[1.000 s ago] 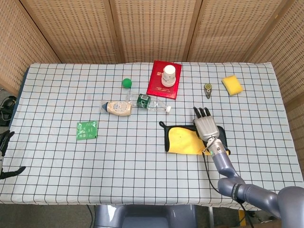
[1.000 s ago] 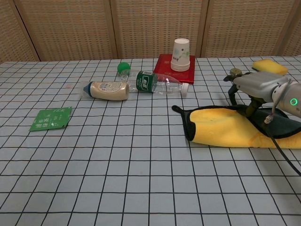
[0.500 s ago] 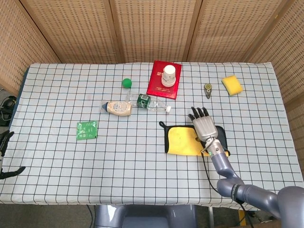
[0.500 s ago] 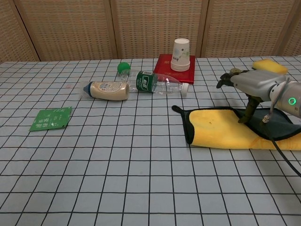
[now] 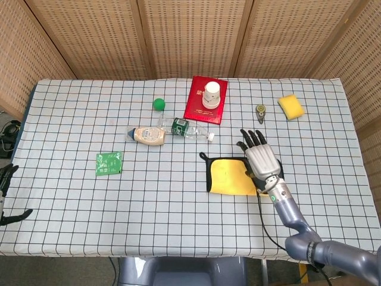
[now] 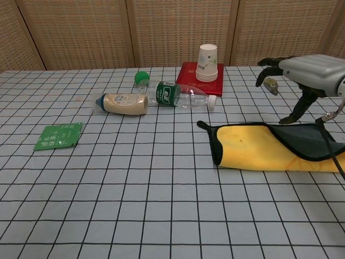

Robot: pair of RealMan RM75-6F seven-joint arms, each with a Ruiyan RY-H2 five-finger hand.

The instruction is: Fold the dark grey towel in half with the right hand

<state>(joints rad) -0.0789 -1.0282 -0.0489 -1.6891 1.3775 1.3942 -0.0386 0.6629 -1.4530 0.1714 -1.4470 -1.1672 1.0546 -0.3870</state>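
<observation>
Only chest view shows hand (image 6: pixel 302 73) lifted.

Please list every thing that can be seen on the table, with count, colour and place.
towel: 1, dark grey with yellow side up, front right.
sauce bottle: 1, beige, lying at centre.
water bottle: 1, clear with green label, lying beside it.
ball: 1, green, behind the bottles.
booklet: 1, red, rear centre.
paper cups: stack, white, on the booklet.
packet: 1, green, left.
sponge: 1, yellow, rear right.
small round object: 1, dark, beside the sponge.
right robot hand: 1, grey, above the towel, holding nothing.
left robot hand: dark, partly visible, left edge.
</observation>
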